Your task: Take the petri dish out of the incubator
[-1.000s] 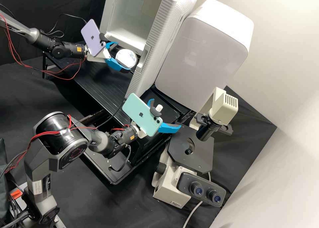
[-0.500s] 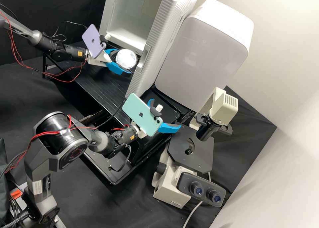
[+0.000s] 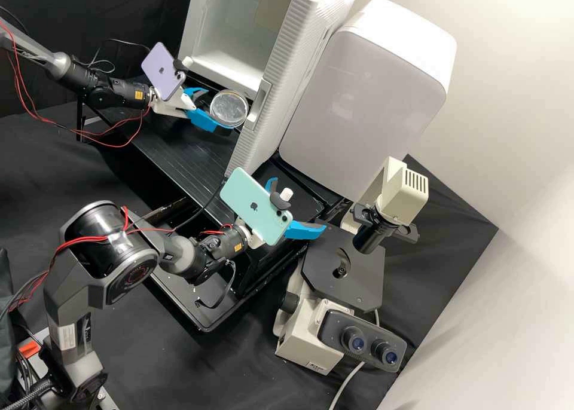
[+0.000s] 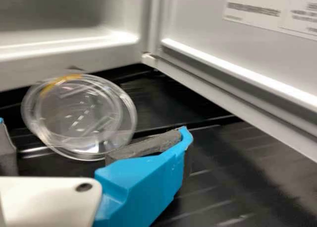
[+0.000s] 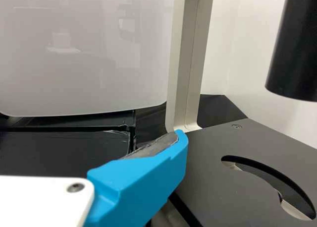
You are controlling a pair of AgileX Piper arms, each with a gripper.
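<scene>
A clear round petri dish sits tilted between the blue fingers of my left gripper, which is shut on it just outside the mouth of the white incubator, over the black ribbed platform. The incubator door stands open beside the dish. Lower down, my right gripper hangs open and holds nothing, at the edge of the microscope stage; one of its blue fingers shows in the right wrist view.
A second white box stands right of the incubator. The microscope with its black stage and eyepieces sits at the front right. Red cables trail from both arms over the black cloth.
My left gripper has drawn back a little from the incubator with the dish, and the dish has tilted so its glare is gone. The right arm has kept still.
</scene>
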